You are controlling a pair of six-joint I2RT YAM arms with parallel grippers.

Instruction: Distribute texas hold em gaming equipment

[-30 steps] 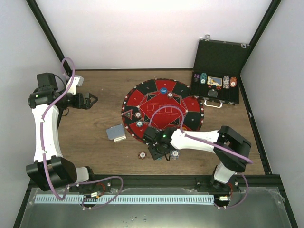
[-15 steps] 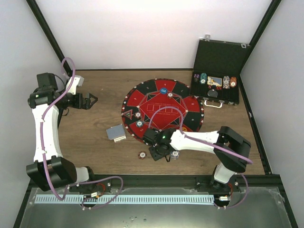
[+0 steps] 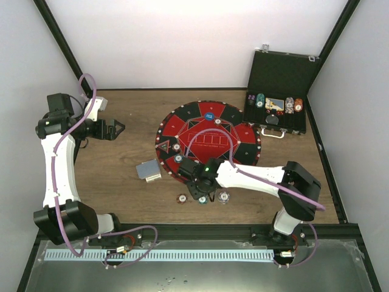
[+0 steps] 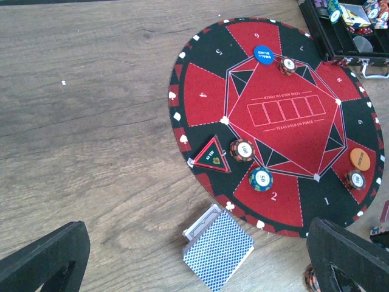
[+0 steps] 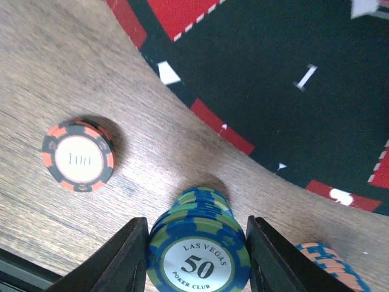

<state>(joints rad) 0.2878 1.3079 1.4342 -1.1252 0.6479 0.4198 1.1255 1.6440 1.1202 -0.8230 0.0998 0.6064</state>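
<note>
Right gripper [image 3: 200, 193] has clamped and lifted the blue 50-chip stack [image 5: 198, 261] beside the mat [image 5: 261, 79], ready to place; left gripper [image 3: 119, 128] gapes wide.

Card deck [image 3: 149, 170] just left of mat [image 3: 242, 131]

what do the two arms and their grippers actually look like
Both arms match: white rounded links, as on the left arm and right arm, joined by chunky black joints and bases. A purple cable loops along each. The right wrist shows a small green light. The left gripper and right gripper are matte black with two flat fingers; no lettering is legible.
</note>
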